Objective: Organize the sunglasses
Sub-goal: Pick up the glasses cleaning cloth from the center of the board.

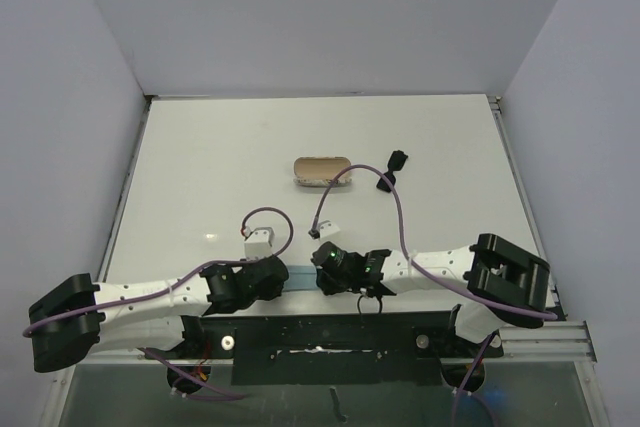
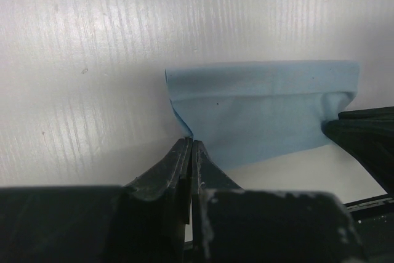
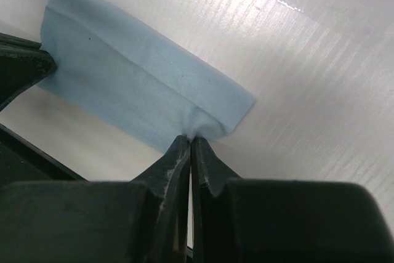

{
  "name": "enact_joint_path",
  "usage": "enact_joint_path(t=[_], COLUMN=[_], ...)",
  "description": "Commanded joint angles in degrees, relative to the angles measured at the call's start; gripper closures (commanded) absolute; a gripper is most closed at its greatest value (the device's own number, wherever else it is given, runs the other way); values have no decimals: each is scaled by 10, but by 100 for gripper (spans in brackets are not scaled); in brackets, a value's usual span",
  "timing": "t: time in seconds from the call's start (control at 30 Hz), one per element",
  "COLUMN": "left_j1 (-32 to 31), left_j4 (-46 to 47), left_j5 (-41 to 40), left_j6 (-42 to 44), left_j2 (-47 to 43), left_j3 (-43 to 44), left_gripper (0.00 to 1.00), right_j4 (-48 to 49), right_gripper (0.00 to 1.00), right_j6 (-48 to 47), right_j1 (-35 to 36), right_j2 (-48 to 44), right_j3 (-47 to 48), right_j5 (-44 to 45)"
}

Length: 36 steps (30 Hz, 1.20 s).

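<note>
The black sunglasses [image 1: 392, 171] lie on the table just right of the oblong case [image 1: 320, 171], which stands open with its tan inside up. Both are far from the grippers. A light blue cloth [image 1: 300, 278] is folded over and stretched between the two grippers near the table's front edge. My left gripper [image 2: 189, 142] is shut on the cloth's [image 2: 265, 109] lower left corner. On the opposite corner of the cloth [image 3: 135, 84], my right gripper [image 3: 191, 139] is shut as well. In the top view the left gripper [image 1: 284, 278] and right gripper [image 1: 317, 280] face each other closely.
The black base rail [image 1: 320, 332] runs along the near edge just in front of the cloth. Purple cables [image 1: 400, 217] loop over the table between the arms and the case. Grey walls [image 1: 330, 17] enclose the table at the back and sides.
</note>
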Motion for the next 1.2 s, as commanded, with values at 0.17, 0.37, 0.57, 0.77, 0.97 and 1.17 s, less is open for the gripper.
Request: enact_joint_path(t=[0.17, 0.37, 0.57, 0.77, 0.97, 1.17], left_j1=[-3, -1, 19, 48, 81, 124], left_j4=[-15, -18, 7, 33, 58, 76], left_j5=[-36, -47, -43, -36, -23, -3], left_j6=[36, 59, 93, 130, 170, 215], left_j2=[5, 29, 57, 86, 120, 162], left_j3=[79, 115, 139, 167, 205, 256], left_gripper=[100, 100, 100, 100, 100, 100], right_j4=[-41, -62, -75, -81, -84, -92], right_gripper=[100, 100, 100, 100, 100, 100], right_j6=[-18, -35, -57, -84, -119, -158], right_j1=[2, -13, -45, -77, -113, -164], right_j2=[-44, -58, -83, -94, -88, -75], right_j3=[22, 41, 44, 51, 80, 118], right_j5=[46, 53, 52, 48, 36, 14])
